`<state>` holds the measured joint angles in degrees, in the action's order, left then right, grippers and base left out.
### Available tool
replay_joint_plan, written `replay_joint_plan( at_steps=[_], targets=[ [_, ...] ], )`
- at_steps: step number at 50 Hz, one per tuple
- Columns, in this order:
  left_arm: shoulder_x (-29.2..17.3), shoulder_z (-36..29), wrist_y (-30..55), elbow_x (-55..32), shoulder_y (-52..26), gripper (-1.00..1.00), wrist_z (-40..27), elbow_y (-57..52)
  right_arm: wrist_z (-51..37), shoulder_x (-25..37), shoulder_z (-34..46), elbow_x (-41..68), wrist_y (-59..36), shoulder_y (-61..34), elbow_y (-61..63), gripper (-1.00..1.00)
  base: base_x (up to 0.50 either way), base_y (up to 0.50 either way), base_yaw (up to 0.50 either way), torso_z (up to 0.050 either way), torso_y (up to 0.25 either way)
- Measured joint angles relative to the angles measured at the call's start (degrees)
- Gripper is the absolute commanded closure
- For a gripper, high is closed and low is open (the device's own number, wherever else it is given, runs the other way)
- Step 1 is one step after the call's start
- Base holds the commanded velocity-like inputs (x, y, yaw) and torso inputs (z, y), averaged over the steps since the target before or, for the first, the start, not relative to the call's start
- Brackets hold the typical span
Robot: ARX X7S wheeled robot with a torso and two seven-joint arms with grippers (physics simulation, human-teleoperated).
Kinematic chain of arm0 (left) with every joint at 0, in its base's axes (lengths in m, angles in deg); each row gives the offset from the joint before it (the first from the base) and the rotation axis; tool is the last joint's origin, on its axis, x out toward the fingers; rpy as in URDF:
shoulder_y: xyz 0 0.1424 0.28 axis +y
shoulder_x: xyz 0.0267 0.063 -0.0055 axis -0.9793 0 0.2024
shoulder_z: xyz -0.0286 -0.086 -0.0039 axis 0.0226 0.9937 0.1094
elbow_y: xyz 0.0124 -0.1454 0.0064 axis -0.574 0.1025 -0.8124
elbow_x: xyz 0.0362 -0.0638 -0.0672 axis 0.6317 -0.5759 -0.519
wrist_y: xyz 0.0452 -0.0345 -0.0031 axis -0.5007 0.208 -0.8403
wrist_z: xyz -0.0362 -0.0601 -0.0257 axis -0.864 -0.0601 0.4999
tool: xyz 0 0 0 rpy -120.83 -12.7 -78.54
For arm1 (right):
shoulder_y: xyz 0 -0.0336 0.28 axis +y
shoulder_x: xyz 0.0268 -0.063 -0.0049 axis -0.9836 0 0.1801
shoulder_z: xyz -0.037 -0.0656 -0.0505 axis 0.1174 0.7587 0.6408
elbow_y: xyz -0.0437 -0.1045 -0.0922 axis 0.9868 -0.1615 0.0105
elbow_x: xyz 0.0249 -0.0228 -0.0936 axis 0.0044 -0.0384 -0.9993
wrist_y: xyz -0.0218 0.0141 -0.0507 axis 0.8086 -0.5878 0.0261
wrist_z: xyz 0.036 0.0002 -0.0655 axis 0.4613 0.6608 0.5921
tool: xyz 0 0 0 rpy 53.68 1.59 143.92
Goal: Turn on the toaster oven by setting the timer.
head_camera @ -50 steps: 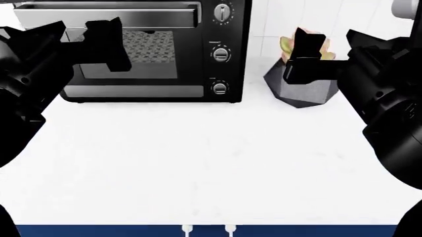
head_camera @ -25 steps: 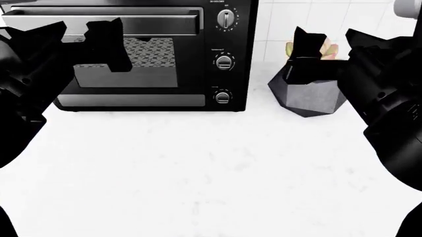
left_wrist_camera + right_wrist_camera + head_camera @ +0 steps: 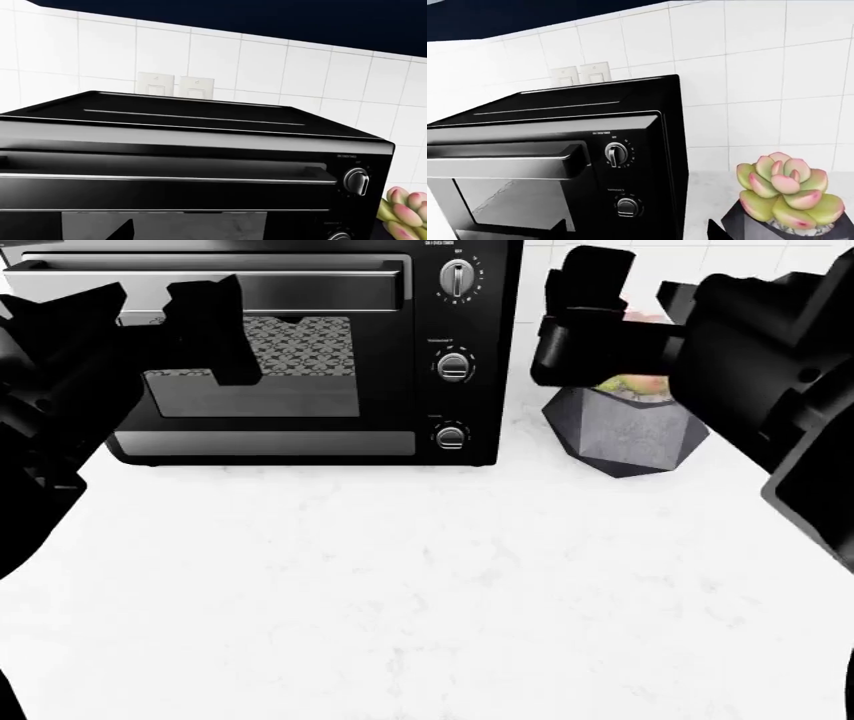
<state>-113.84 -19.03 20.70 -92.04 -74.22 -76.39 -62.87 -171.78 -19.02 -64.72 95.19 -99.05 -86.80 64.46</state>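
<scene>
My right gripper (image 3: 587,315) raised in front of knob column, short of plant pot (image 3: 625,435); jaw gap not readable, nothing held. My left gripper (image 3: 200,325) in front of oven door; gap not readable either. Toaster oven (image 3: 307,350) at back of counter (image 3: 400,580), three knobs (image 3: 454,365) on its right panel. Risks: labels too small to read, so wrong knob likely; elbow may clip pot; off-centre grip slips on knob

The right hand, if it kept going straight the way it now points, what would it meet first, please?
Probably the toaster oven: the right wrist view looks at its front, toward the column of knobs. The right hand is short of the succulent pot and to its left, so it should pass beside that, though depth is unclear.
</scene>
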Motion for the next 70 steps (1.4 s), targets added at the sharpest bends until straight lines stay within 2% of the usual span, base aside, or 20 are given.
replay_joint_plan(
  at_steps=[12, 24, 45, 70],
  targets=[
    [-0.23, -0.31, -0.53, 0.08, 0.14, -1.0, -0.23, 0.15, -5.35, 2.65, 13.86, 9.17, 14.47, -7.65, -0.41, -1.0, 0.0, 0.0, 0.0, 0.0, 0.0],
    [-0.46, -0.59, -1.12, 0.24, 0.28, -1.0, -0.28, 0.26, -6.23, 3.45, 24.39, 11.46, 23.23, -13.74, -2.47, -1.0, 0.0, 0.0, 0.0, 0.0, 0.0],
    [-1.08, -0.47, -2.03, -0.44, 1.13, -1.0, -0.83, 0.16, -6.64, 2.02, 36.6, 10.72, 28.53, -20.52, -6.78, -1.0, 0.0, 0.0, 0.0, 0.0, 0.0],
    [-1.51, -0.88, -2.99, -0.68, 1.86, -1.0, -0.89, 0.16, -4.17, -0.88, 43.03, 7.91, 30.76, -24.66, -11.64, -1.0, 0.0, 0.0, 0.0, 0.0, 0.0]
  ],
)
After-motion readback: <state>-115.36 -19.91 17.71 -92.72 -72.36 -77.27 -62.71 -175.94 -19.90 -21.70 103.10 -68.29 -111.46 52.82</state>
